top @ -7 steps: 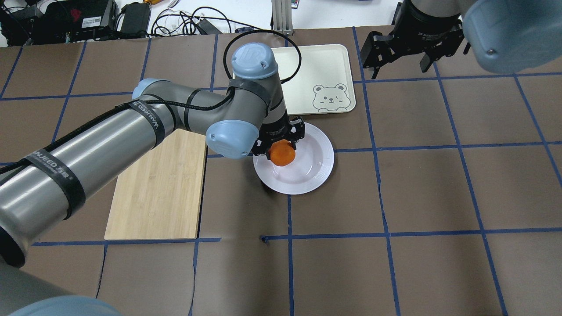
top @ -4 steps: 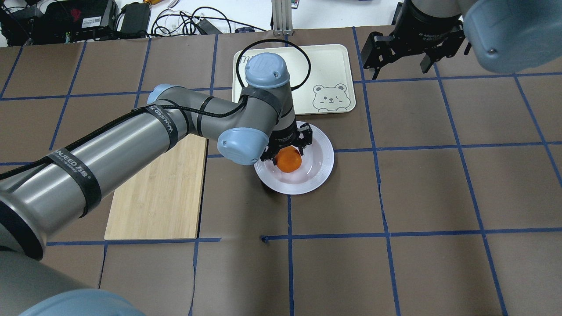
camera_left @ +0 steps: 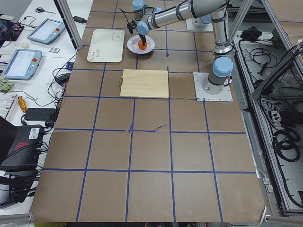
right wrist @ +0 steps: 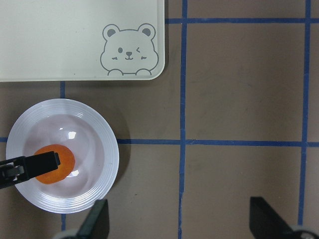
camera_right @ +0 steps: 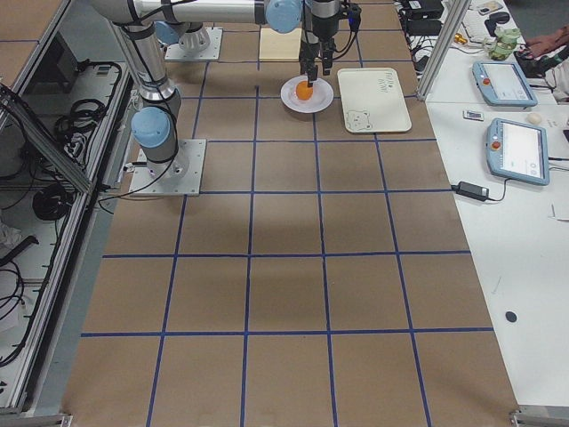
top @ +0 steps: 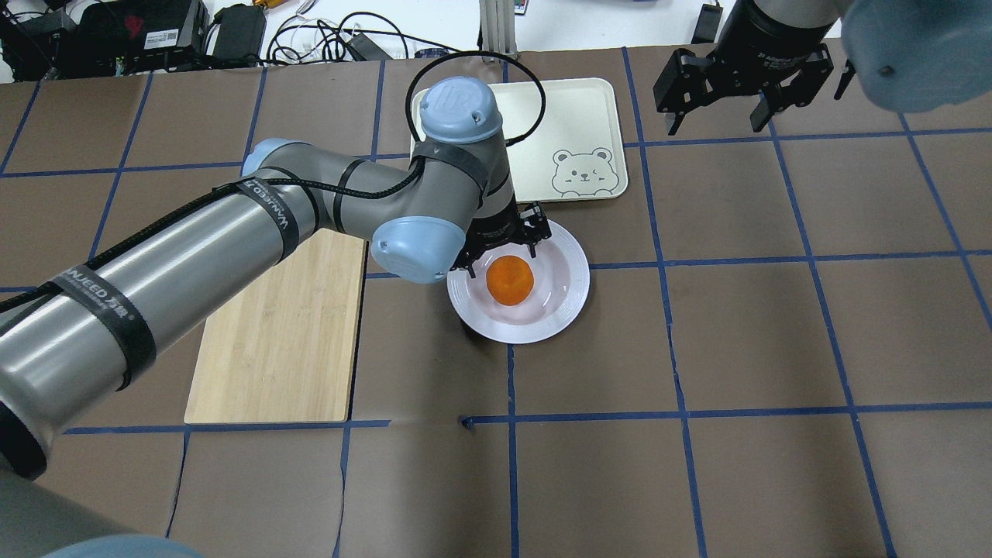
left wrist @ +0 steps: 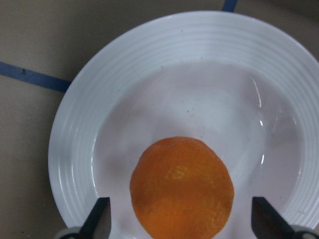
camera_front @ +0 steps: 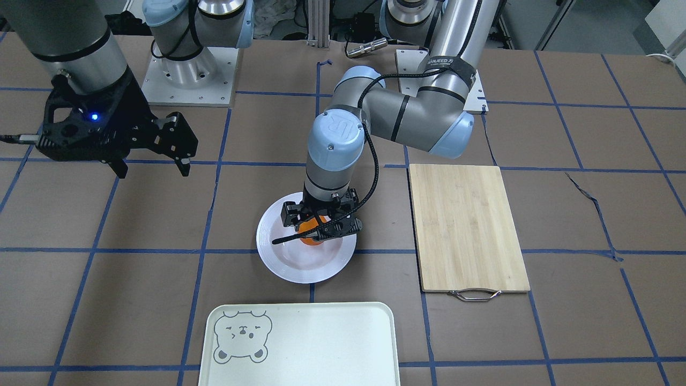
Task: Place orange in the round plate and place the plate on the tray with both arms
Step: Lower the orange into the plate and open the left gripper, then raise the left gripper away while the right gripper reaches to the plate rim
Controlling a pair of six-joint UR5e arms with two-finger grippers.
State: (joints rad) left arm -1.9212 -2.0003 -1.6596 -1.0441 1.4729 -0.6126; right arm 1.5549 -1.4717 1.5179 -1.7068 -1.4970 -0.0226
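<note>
The left gripper [top: 502, 249], jaws now wide, is hovering over the round plate [top: 570, 288], having released the orange [top: 510, 279] into it. The right gripper [top: 718, 120] is hanging with jaws wide.

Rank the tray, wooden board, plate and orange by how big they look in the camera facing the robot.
1 and 2, unranked: tray and wooden board. They look close in size, and the tray runs off the picture's edge and sits nearest the camera.
3: plate.
4: orange.

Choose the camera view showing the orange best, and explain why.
Left wrist-mounted: the orange is large and unobstructed in the well of the round plate. Overhead shows it whole but small; front-facing and right wrist hide part behind the left hand; side views show a speck.
</note>
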